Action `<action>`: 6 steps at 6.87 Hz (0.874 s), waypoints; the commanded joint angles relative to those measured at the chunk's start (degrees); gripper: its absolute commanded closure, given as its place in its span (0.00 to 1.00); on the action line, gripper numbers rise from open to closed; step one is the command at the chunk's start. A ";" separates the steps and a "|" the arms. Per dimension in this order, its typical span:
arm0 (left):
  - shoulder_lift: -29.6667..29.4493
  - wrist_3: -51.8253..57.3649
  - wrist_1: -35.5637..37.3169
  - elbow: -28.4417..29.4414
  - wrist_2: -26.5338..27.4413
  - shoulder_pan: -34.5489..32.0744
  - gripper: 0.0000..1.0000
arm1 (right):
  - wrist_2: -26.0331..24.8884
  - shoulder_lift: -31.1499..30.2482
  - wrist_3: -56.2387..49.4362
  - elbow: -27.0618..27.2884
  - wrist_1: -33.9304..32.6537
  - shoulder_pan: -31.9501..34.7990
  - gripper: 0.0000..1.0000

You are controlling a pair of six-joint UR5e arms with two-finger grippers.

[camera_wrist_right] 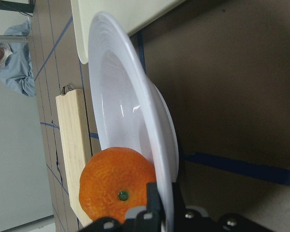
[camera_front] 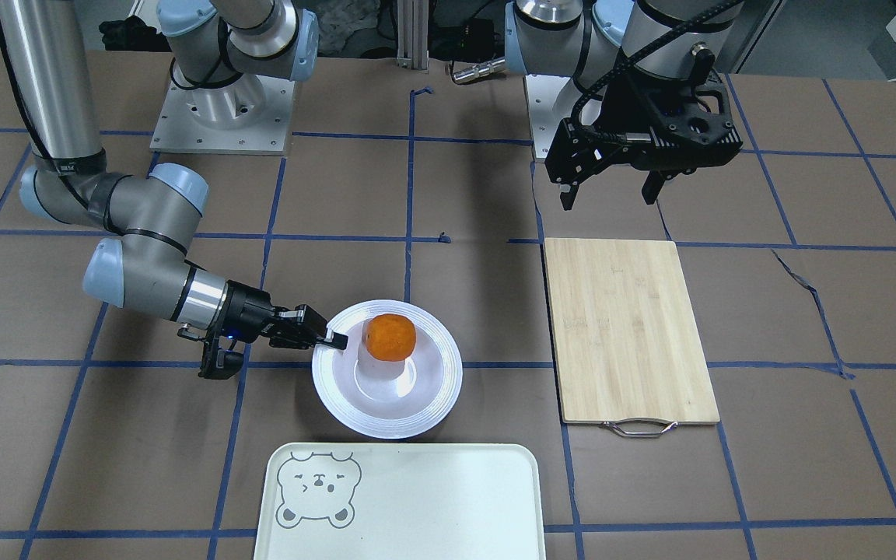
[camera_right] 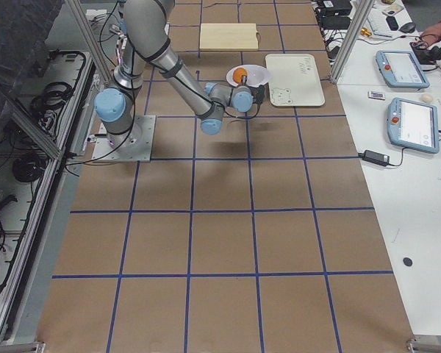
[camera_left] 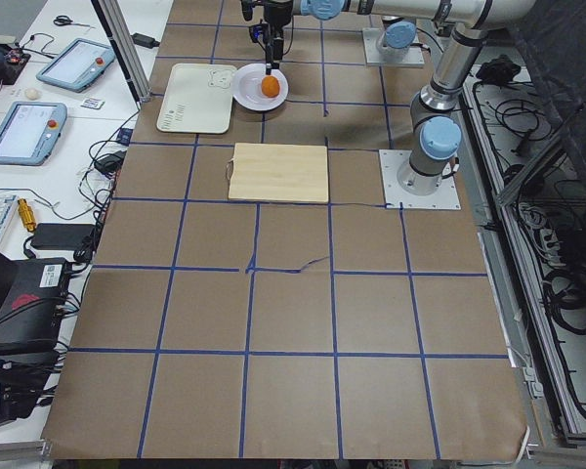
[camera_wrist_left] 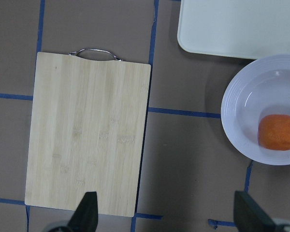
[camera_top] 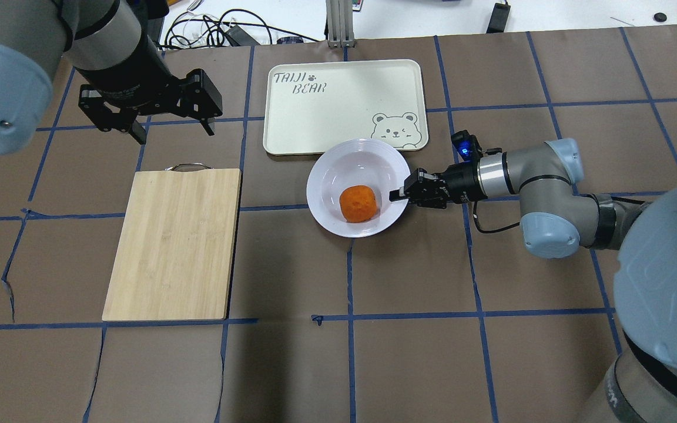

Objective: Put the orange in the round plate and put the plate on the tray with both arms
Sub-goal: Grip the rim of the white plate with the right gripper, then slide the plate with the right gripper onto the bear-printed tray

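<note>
**Front-facing view.** A small, round orange [camera_front: 390, 337] with dimpled skin is seen in the well of the white round plate [camera_front: 432, 406], whose wide rim is concentrically ridged. The rim is clamped by the right gripper [camera_front: 337, 340]. The plate is placed just beside the pale cream tray [camera_front: 432, 505], not on it.

**Overhead view.** The left gripper [camera_top: 174, 134] is held empty with its fingers spread, apart from the rectangular bamboo cutting board [camera_top: 174, 241]. A bear face [camera_top: 394, 128] is drawn in one rounded corner of the tray.

**Right wrist view.** One black finger [camera_wrist_right: 153, 195] is shown over the glossy rim, beside the orange.
</note>
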 commanded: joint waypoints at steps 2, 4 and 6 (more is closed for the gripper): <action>0.03 0.00 0.00 0.05 0.03 -0.06 0.00 | 3.45 -4.20 9.78 -1.92 1.09 -0.07 1.00; 0.03 0.00 0.00 0.05 0.12 -0.06 0.00 | 4.80 -0.01 19.41 -11.02 1.18 0.02 1.00; 0.03 0.00 0.00 0.05 0.12 -0.06 0.00 | 5.07 10.07 20.26 -24.54 1.27 0.11 1.00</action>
